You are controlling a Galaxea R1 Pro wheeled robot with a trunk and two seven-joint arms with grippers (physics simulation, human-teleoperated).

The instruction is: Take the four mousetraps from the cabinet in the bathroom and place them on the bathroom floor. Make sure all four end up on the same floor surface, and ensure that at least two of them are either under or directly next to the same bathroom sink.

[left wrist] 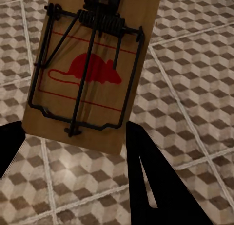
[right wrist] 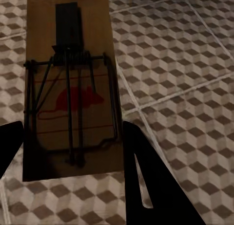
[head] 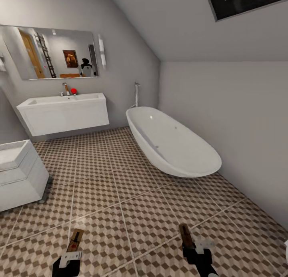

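Observation:
Two tan wooden mousetraps with black wire springs and a red mouse print are held above the cube-patterned bathroom floor (head: 120, 197). My left gripper (head: 73, 253) is shut on one mousetrap (head: 76, 238), which stands between its black fingers (left wrist: 146, 181) in the left wrist view (left wrist: 92, 69). My right gripper (head: 193, 248) is shut on the other mousetrap (head: 185, 233), seen darker in the right wrist view (right wrist: 70, 88) beside one finger (right wrist: 146, 181). The white sink (head: 64, 111) with a chrome tap hangs on the far left wall, well ahead of both grippers. The cabinet is in view at the left edge.
An oval white bathtub (head: 172, 143) lies along the right wall under a sloping ceiling. The square white cabinet (head: 20, 175) stands at the left edge. A mirror (head: 52, 53) hangs above the sink, and a small red object (head: 73, 91) sits by the tap.

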